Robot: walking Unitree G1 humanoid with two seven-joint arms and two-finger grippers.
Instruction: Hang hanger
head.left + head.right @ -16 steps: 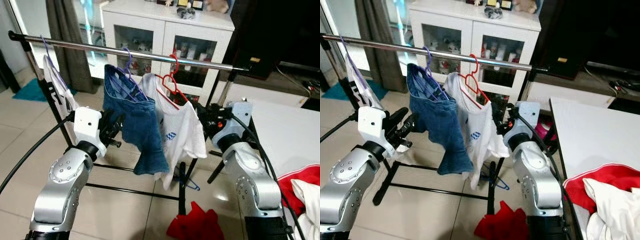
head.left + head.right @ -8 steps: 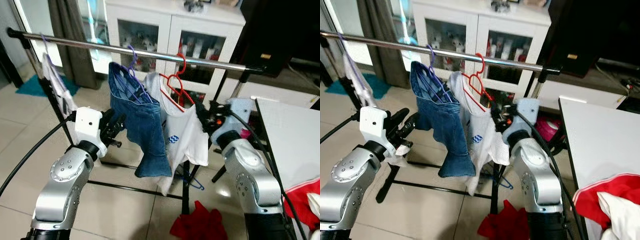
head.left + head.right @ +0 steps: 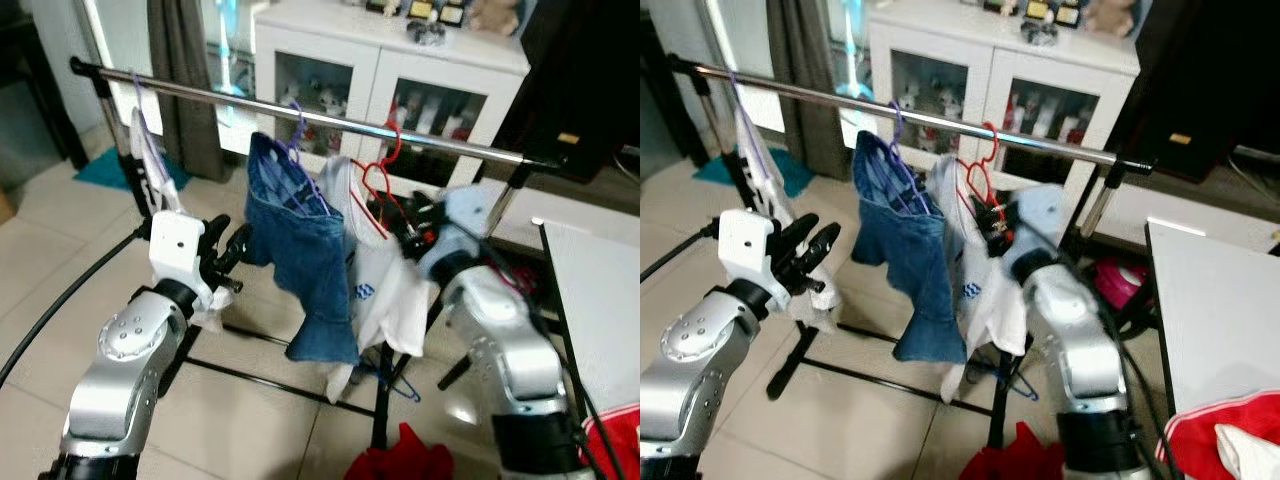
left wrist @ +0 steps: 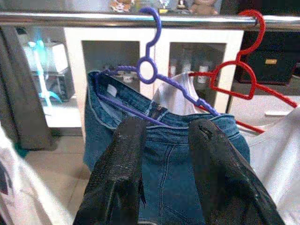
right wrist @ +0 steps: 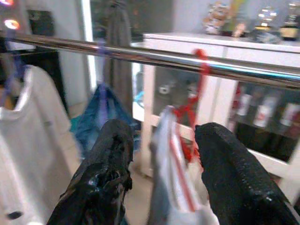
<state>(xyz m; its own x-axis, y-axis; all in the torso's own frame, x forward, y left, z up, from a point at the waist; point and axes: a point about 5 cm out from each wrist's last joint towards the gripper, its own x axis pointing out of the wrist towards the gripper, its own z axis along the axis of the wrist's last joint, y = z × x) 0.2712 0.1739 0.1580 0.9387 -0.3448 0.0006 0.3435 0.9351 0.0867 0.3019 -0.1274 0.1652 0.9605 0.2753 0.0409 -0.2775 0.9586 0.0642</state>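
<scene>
Steel rail (image 3: 400, 133) carried the red hanger (image 4: 253, 70); both grippers, left gripper (image 4: 161, 154) and right gripper (image 5: 161, 154), stood spread, empty, the right one just short of it, the left one facing the blue jeans.

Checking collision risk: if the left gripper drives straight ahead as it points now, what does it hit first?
Most likely the blue jeans on the purple hanger: the open left gripper points at their waistband, no contact visible. Depth unclear.

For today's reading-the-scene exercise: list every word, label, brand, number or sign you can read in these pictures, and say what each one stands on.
None can be read.
White T-shirt on the red hanger: a small blue printed logo, too blurred to read.
Dark unit right of the rail: a small yellow sticker, too small to read.
White garment at the rail's left end: dark print, unreadable.
</scene>
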